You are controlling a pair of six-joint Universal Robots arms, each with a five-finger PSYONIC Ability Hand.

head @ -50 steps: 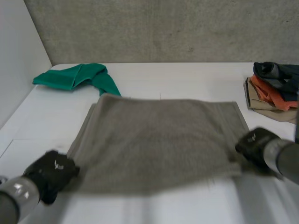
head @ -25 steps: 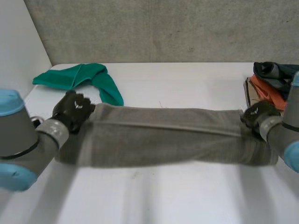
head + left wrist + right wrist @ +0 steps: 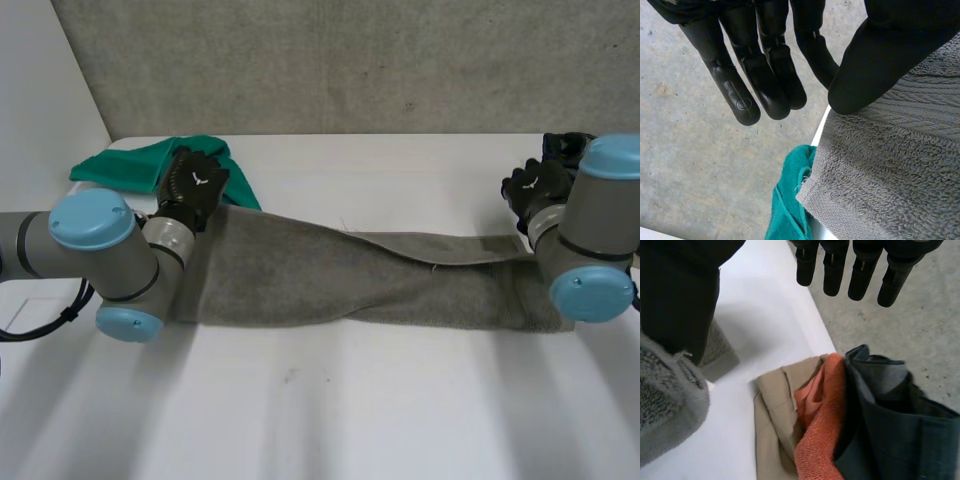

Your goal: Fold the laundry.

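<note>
Towel [image 3: 330, 280] (grey); left robot hand [image 3: 195, 185] nearly closed

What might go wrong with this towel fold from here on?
The top layer of the grey towel lies slanted, so the fold may come out crooked. The left hand, nearly closed, is close to the green cloth and might drag it along. The right hand is near the pile of clothes and might nudge it.
</note>
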